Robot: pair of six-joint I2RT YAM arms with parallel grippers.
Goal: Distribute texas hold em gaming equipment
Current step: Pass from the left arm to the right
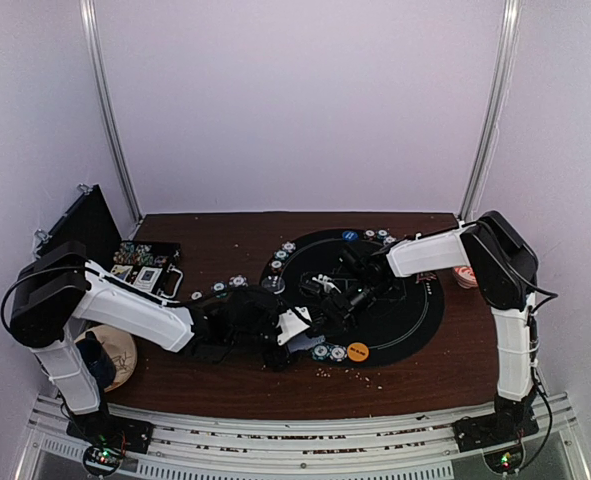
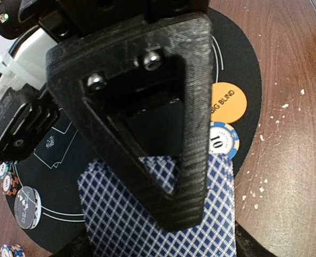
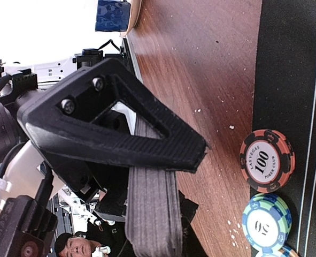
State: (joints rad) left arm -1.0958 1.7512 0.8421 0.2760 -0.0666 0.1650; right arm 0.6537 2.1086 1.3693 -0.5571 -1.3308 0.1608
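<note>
1. Locate the left gripper [image 1: 285, 338] near the left edge of the black mat [image 1: 415, 310]. Its jaws are clamped on the deck of cards [image 2: 115, 214]. In the left wrist view you see one finger pressed flat on the blue diamond-patterned card back.

2. Locate the right gripper [image 1: 322, 303], which reaches in from the right over the mat and meets the left gripper. In the right wrist view the deck stands edge-on against its upper finger [image 3: 120, 123]. The second finger is hidden, so you cannot tell whether these jaws are gripping.

3. Check the near rim of the mat. The orange disc [image 2: 227, 104], marked BIG BLIND, lies flat there, and a teal-and-white chip marked 10 [image 2: 222, 140] touches it.

4. In the right wrist view, note the red chip marked 100 [image 3: 267, 160], which overlaps the mat edge. A teal chip marked 50 [image 3: 266, 222] lies just beside it.

5. Note the row of chips [image 1: 370, 235] along the far rim of the mat.

6. Note the open case [image 1: 145, 262] at the rear left of the table [image 1: 425, 375].
</note>
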